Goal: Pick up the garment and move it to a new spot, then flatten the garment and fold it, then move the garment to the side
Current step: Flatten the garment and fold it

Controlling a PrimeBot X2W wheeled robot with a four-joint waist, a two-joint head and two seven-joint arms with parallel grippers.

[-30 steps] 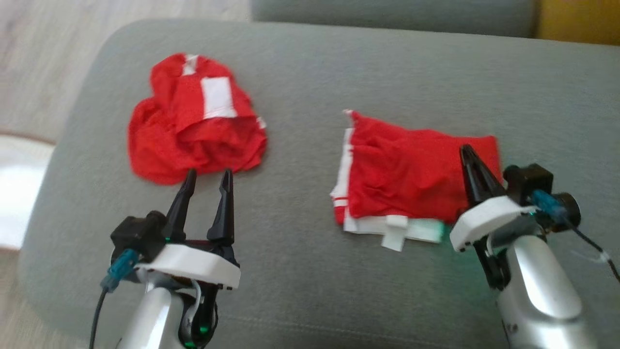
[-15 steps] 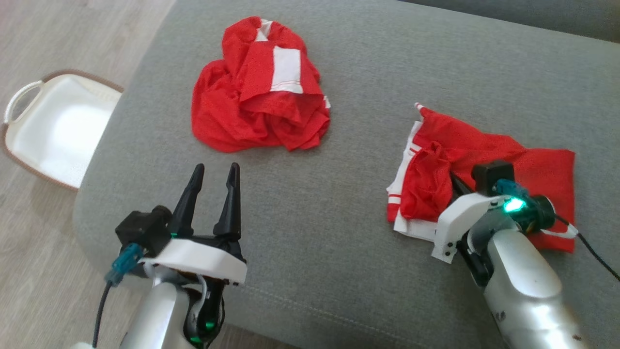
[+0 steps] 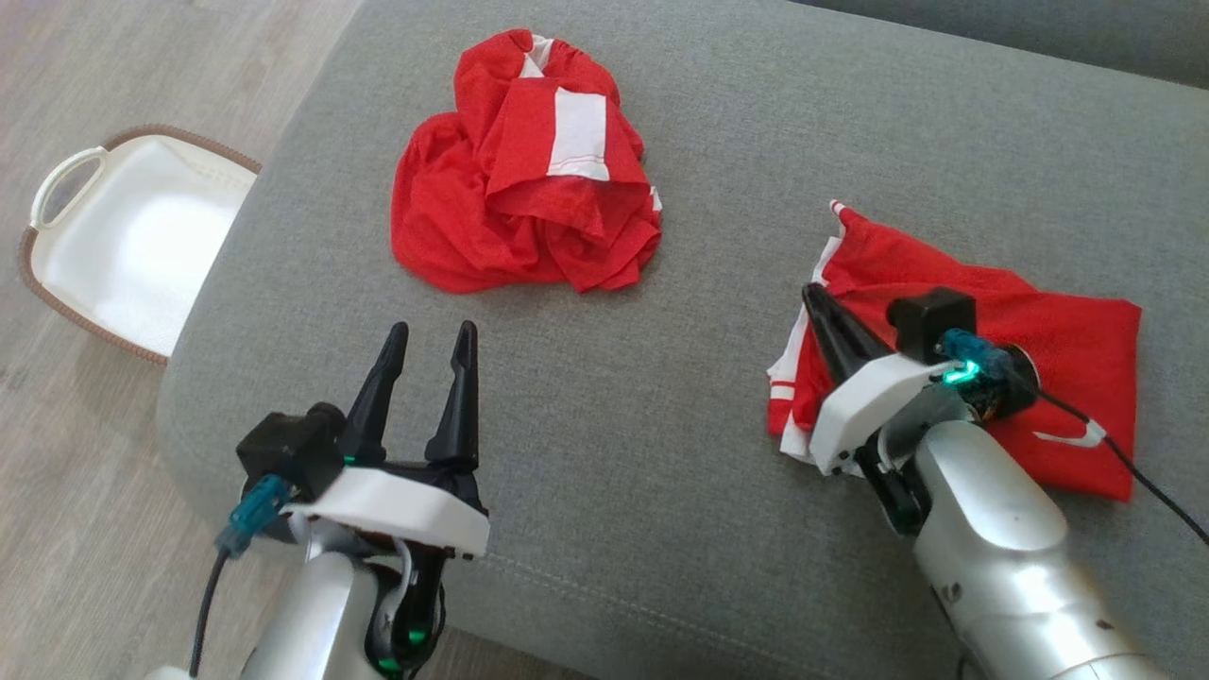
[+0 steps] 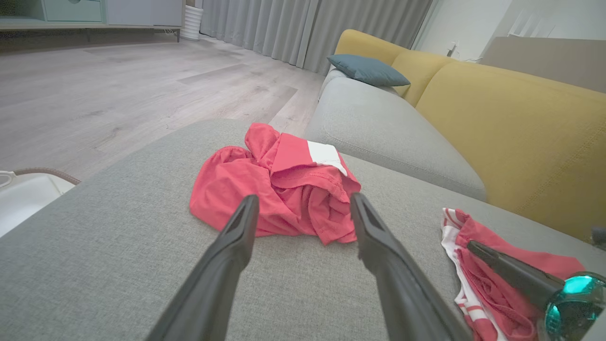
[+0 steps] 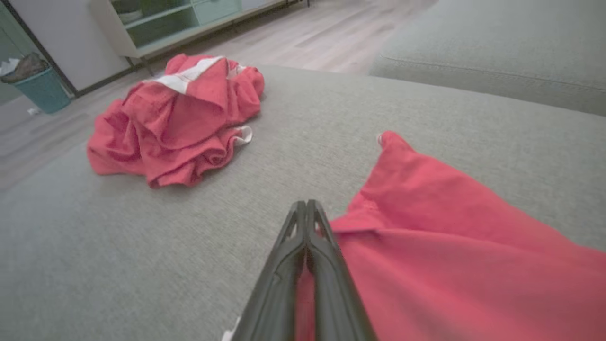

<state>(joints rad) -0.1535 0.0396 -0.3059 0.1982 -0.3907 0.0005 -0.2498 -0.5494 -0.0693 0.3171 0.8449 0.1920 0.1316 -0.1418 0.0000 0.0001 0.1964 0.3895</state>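
We see a broad bare strip of cushion (image 3: 727,406) between the crumpled garment (image 3: 524,179) and the folded garment (image 3: 1048,340), free for passing. The crumpled garment lies straight ahead of our left gripper (image 3: 432,328), with bare cushion between them. A basket (image 3: 57,283) stands on the floor by the cushion's left edge.

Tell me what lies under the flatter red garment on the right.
Under the garment, its own white striped edge peeks out on the left, on the grey cushion. The rest is hidden by red fabric and the shut right end effector above it.
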